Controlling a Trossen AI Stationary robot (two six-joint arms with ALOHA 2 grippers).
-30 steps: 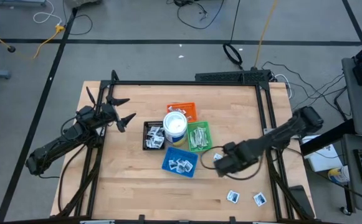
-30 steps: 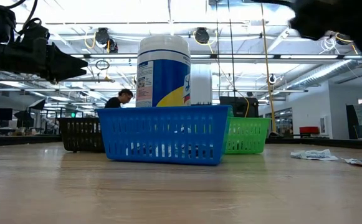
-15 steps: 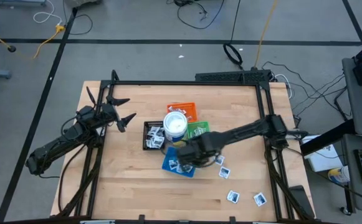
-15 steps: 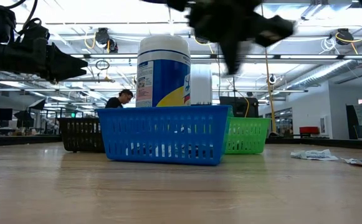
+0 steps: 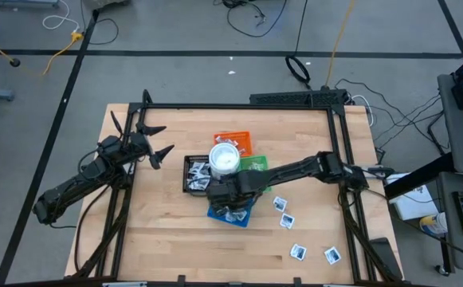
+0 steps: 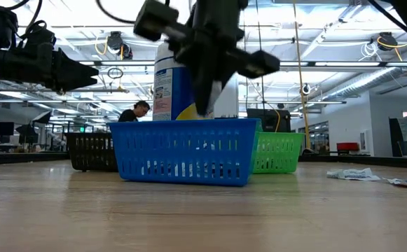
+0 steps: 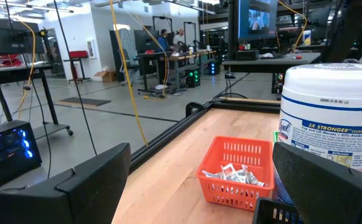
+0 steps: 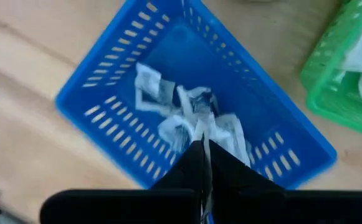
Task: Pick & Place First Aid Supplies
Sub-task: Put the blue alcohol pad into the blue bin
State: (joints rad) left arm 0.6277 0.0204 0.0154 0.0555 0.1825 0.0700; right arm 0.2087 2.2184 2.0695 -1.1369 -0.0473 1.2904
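Note:
My right gripper (image 5: 229, 199) hangs over the blue tray (image 5: 244, 217), pointing steeply down, shut on a thin white packet (image 8: 204, 140). In the low view its tips (image 6: 204, 106) stand just above the tray's rim (image 6: 182, 124). A few white packets (image 8: 187, 115) lie on the tray's floor. More packets (image 5: 286, 220) lie flat on the table to the tray's right. At the table's left side my left gripper (image 5: 158, 143) stands open and level, holding nothing. My right gripper pinches a white packet between its two fingers; only the packet's thin edge (image 8: 203, 144) shows between them. The fingers come from above, slanting down. The packet is clear of the tray's floor, above the packets lying there.
A white tub with a blue band (image 5: 224, 159) stands among a black tray (image 5: 193, 174), an orange tray (image 5: 235, 141) and a green tray (image 5: 257, 166), all just beyond the blue tray. Loose packets (image 5: 297, 251) (image 5: 331, 255) lie near the front right corner.
My right gripper has swung from the table's right side toward the left, across the loose packets, to above the blue tray, and has come down a little toward its rim. It has stayed shut.

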